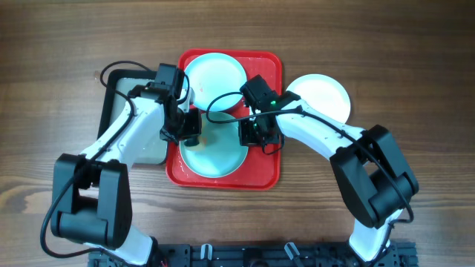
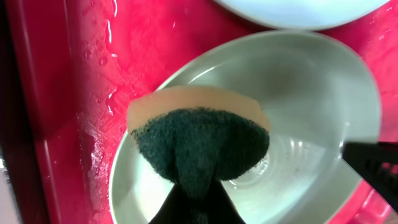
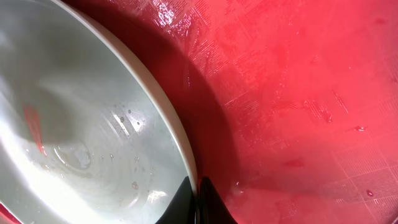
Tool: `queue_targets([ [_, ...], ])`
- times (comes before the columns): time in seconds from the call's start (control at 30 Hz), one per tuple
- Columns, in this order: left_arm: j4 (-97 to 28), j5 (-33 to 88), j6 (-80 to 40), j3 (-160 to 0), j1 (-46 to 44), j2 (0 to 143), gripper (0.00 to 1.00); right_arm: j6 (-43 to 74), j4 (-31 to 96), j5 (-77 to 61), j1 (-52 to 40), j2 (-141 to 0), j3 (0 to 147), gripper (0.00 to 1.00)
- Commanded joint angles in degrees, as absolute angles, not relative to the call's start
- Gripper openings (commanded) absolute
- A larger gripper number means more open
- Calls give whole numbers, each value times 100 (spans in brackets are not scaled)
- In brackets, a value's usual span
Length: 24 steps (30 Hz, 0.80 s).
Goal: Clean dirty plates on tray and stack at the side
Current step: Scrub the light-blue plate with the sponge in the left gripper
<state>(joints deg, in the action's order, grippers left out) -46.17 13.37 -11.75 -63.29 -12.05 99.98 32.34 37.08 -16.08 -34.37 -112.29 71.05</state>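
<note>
Scrubbing step: left claw (image 2: 194,208), clenched on a green scouring sponge (image 2: 199,140), hovers over the pale aqua round plate (image 2: 305,106) at the near end of the red plastic tray (image 2: 149,43). The right claw (image 3: 194,200) pinches its rim. Next, likely, press down and scrub the red smear (image 3: 32,127).

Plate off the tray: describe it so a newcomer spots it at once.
Find the red tray in the middle. Just past its edge on the right arm's side lies a round pale plate. It alone rests on the wooden table; the other two plates sit on the tray.
</note>
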Motion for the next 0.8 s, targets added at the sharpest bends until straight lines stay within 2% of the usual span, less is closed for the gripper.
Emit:
queue_targets([
  [0.0,-4331,1297,-1352,-5933,-1216,10075,4,3299,3664,-1656,-3472,-11306,7074,4],
  [0.37,-3201,1297,-1586,-5199,-1216,10092,4,3301,3662,-1658,-3472,-11306,7074,4],
  [0.77,-3208,1181,-2040,-5131,-1649,10106,4,3301,3503,-1658,-3472,-11306,7074,4],
])
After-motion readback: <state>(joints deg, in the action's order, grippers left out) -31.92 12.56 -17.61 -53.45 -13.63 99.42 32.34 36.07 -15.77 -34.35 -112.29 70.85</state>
